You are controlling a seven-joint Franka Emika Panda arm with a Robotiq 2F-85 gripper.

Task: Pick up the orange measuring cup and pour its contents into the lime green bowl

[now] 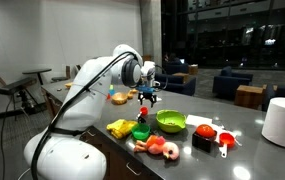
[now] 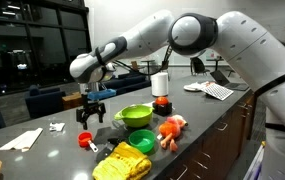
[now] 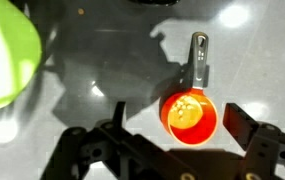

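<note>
The tool (image 2: 94, 117) hangs low over the table (image 1: 257, 155) with its fingers spread wide, pinching nothing. In the wrist view the orange cup (image 3: 189, 115) stands upright on the table right between those fingers, touched by neither. It seems to have something pale in it, and its handle (image 3: 199, 55) points away to the far side. The green bowl (image 3: 7, 55) lies close by on the left, apart from the cup.

The main risk, as I judge it, is the grip itself. The fingers flank the round body rather than the flat handle, so closing there could make the small cup slip or tip and spill its load onto the table. An off-centre drop could also push it away.

The bowl's rim is near enough that a low sideways carry might clip it; lifting first looks safer.

In an exterior view a yellow cloth (image 2: 127, 162) and an orange toy (image 2: 172, 128) crowd the near side of the bowl, close to the table edge. The side where the tool hangs looks open, so that seems the way in.
</note>
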